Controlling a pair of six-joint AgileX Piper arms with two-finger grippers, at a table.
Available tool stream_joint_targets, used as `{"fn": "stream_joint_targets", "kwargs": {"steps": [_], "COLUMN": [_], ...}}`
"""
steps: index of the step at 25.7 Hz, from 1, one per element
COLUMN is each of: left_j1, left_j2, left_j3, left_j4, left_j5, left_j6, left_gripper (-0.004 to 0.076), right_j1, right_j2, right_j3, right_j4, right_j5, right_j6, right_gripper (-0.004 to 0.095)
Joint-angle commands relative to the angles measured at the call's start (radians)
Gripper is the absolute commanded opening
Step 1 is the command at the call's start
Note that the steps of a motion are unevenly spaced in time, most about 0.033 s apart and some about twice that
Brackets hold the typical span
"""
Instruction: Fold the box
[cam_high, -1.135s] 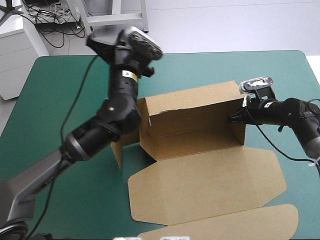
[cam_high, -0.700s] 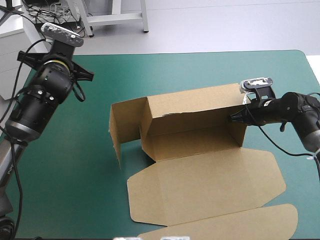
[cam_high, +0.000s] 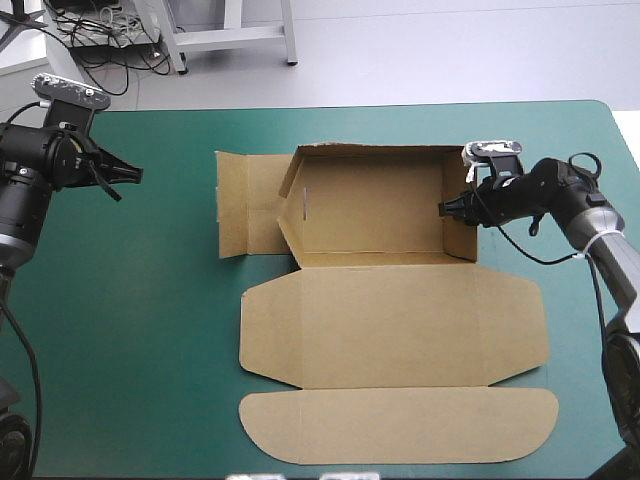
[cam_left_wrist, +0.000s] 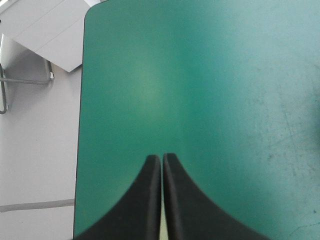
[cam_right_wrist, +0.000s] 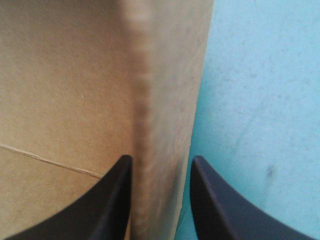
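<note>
The box is spread on the bench, lid flat nearest. Its end wall is between the open fingers of the right end effector. The left end effector is seen closed over bare bench, well apart from the box.

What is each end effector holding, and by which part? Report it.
The right end effector holds nothing, its fingers open around the box's right-hand end wall; the left end effector is shut on nothing.

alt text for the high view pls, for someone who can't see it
A brown box sits half-folded on the teal-green table, walls partly raised, its lid flat toward the near edge. The right gripper is open around the box's right wall; the left gripper hovers clear of it, over the table's far left corner.
</note>
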Motion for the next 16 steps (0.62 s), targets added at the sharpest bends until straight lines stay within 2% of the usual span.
{"fn": "stream_joint_targets", "kwargs": {"steps": [1,5,10,16], "left_j1": [0.002,0.004,0.004,0.004], "left_j2": [-0.017,0.008,0.012,0.012], "left_j3": [-0.028,-0.028,-0.028,-0.028], "left_j4": [0.006,-0.005,-0.02,-0.032], "left_j5": [-0.017,0.012,0.012,0.014], "left_j6": [0.009,0.024,0.035,0.035], "left_gripper": [-0.0003,-0.0003,-0.0003,-0.0003], "right_j1": [0.002,0.0,0.0,0.0], "right_j2": [-0.027,-0.027,-0.027,-0.002], "right_j3": [-0.164,-0.422,-0.539,-0.541], "right_j4": [-0.004,-0.11,-0.187,-0.183], "right_j5": [0.039,0.198,0.363,0.398], "right_j6": [0.004,0.133,0.245,0.252], "right_gripper": [0.0461,0.0477,0.0477,0.0477]}}
